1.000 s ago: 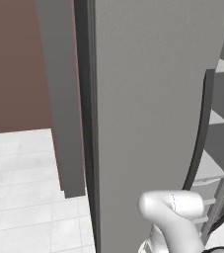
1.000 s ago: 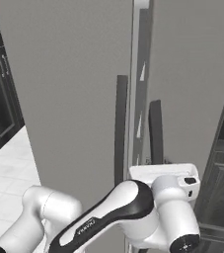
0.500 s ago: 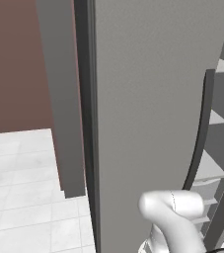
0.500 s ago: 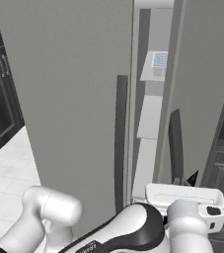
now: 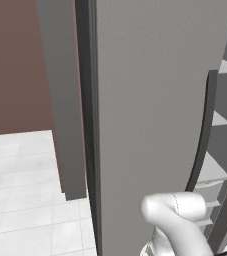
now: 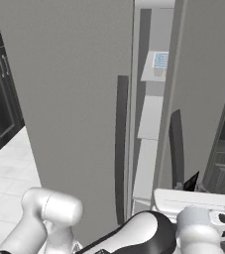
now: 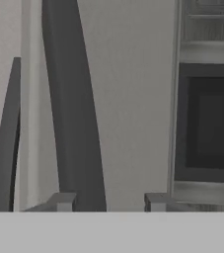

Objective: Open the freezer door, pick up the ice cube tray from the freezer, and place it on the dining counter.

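viewing from my station: freezer door (image 6: 203,84) ajar at frame right, ice cube tray (image 6: 161,60) on an upper shelf in the gap; my pincer (image 7: 110,201) stands apart, empty, beside the dark handle (image 7: 74,118).

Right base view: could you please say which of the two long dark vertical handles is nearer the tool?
The right-hand long dark handle, on the matte grey door standing ajar: the tool sits by its lower end; the left handle is farther off.
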Robot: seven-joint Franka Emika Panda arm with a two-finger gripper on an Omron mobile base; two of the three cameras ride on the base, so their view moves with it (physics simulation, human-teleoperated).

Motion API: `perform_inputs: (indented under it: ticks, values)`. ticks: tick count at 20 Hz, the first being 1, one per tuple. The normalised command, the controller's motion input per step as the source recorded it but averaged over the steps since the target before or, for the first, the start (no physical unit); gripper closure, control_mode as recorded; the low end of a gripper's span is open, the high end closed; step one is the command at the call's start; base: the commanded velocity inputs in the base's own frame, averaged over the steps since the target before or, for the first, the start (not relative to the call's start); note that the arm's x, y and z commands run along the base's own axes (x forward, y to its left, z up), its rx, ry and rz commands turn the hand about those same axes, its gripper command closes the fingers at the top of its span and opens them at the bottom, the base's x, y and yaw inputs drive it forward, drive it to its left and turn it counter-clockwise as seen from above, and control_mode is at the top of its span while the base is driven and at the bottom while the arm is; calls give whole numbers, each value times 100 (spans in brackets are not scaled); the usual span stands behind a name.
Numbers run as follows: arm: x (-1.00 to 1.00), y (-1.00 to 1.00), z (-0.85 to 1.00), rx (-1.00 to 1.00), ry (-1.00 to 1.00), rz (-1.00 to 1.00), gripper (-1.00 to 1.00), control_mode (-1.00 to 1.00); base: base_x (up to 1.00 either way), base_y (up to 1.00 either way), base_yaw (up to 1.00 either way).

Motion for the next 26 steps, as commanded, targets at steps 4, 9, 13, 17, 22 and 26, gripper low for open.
perform_inputs:
  ticks: [4,9,13,17,22,26]
  values:
    - [-18,0,0,0,0,0,-100,-100,0,0,0]
    - [-83,12,17,-1,0,-18,-100,-100,0,0,0]
    - [-87,55,37,-2,0,-28,-100,-100,0,0,0]
    - [-43,96,31,-9,-5,-32,-100,-100,0,0,0]
    - [-6,96,48,-10,-3,-31,-100,-100,0,0,0]
    - [0,81,65,-8,0,-24,-100,-100,0,0,0]
